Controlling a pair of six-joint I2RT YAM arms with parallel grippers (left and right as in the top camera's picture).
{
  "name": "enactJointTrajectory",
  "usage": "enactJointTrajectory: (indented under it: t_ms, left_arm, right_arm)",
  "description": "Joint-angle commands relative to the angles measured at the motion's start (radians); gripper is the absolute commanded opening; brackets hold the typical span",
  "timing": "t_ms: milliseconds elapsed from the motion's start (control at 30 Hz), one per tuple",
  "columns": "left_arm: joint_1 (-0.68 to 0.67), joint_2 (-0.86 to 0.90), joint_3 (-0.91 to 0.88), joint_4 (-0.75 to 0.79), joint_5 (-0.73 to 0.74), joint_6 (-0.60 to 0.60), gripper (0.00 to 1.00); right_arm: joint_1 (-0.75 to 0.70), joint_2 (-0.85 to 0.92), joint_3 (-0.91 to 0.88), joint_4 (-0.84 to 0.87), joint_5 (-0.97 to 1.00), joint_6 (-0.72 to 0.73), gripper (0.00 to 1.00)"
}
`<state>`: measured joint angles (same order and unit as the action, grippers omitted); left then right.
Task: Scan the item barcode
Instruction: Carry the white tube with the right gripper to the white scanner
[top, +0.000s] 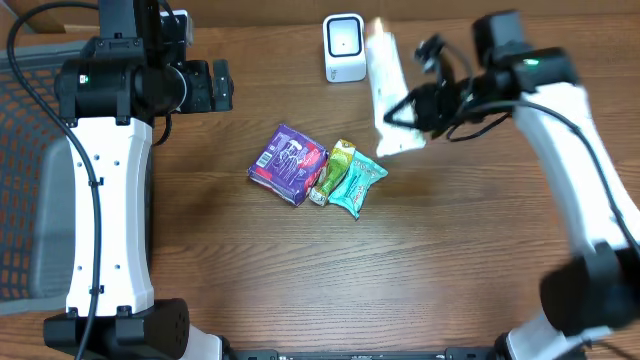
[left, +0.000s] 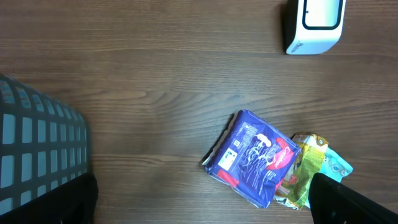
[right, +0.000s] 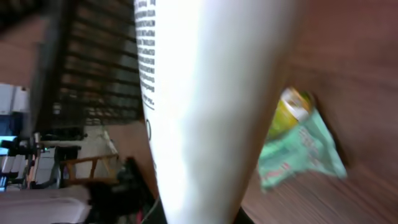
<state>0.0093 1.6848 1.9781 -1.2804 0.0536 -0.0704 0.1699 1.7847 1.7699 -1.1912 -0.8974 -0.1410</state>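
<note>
My right gripper (top: 413, 106) is shut on a white tube (top: 386, 88), held lifted and tilted just right of the white barcode scanner (top: 343, 47) at the back of the table. In the right wrist view the tube (right: 205, 93) fills the middle of the frame, with small black print along its left side, and hides the jaws. My left gripper (top: 217, 85) hangs open at the back left with nothing in it. Its dark fingertips (left: 348, 202) frame wood and the purple packet in the left wrist view, with the scanner (left: 315, 23) at the top right.
A purple packet (top: 289, 163), a green packet (top: 335, 170) and a teal packet (top: 358, 185) lie together mid-table. They also show in the left wrist view: purple packet (left: 252, 155), green packet (left: 305, 171). A grey mesh basket (top: 20, 180) stands at the left edge.
</note>
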Motion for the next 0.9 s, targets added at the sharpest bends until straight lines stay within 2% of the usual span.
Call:
enactJointTrajectory:
  t_ms: [0, 233, 367, 400, 433, 500, 600, 700, 867]
  left_arm:
    - [0.005, 0.000, 0.006, -0.002, 0.015, 0.023, 1.00]
    - [0.005, 0.000, 0.006, -0.002, 0.015, 0.023, 1.00]
    - [0.005, 0.000, 0.006, -0.002, 0.015, 0.023, 1.00]
    - [0.005, 0.000, 0.006, -0.002, 0.015, 0.023, 1.00]
    - [0.005, 0.000, 0.006, -0.002, 0.015, 0.023, 1.00]
    - [0.005, 0.000, 0.006, -0.002, 0.015, 0.023, 1.00]
    - [0.005, 0.000, 0.006, -0.002, 0.015, 0.023, 1.00]
    - [0.005, 0.000, 0.006, -0.002, 0.015, 0.023, 1.00]
    - [0.005, 0.000, 0.006, -0.002, 0.015, 0.023, 0.99]
  right_arm:
    - [-0.003, -0.124, 0.058, 0.001, -0.160, 0.014, 0.04]
    - [-0.003, -0.206, 0.058, -0.020, -0.230, 0.014, 0.04]
    - [-0.001, -0.208, 0.058, -0.023, -0.169, 0.051, 0.04]
    - [0.002, -0.208, 0.058, -0.014, -0.098, 0.092, 0.04]
    - [0.019, -0.208, 0.058, 0.009, 0.057, 0.189, 0.04]
    - [0.065, -0.208, 0.058, 0.037, 0.284, 0.292, 0.04]
    - [0.171, -0.206, 0.059, 0.074, 0.638, 0.382, 0.04]
    - [0.255, -0.193, 0.059, 0.108, 0.926, 0.416, 0.04]
    - [0.322, -0.112, 0.058, 0.216, 1.238, 0.365, 0.04]
